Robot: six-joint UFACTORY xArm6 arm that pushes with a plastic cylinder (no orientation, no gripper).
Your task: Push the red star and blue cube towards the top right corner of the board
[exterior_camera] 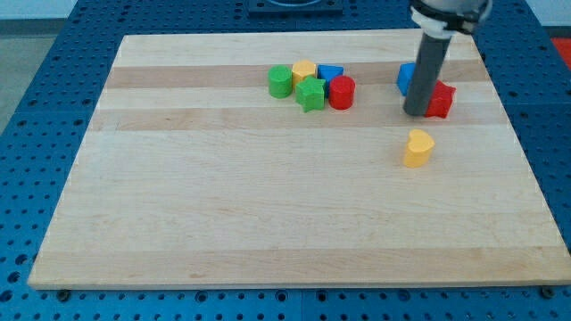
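Note:
The red star (441, 99) lies near the view's upper right part of the wooden board (268, 205). The blue cube (406, 78) sits just to its upper left, partly hidden by the rod. My tip (417, 113) rests on the board right against the red star's left side and just below the blue cube. The dark rod rises from there toward the view's top.
A yellow heart-shaped block (418, 148) lies just below my tip. A cluster sits at the top middle: green cylinder (280, 81), yellow block (304, 70), blue block (330, 73), green star (310, 94), red cylinder (342, 93).

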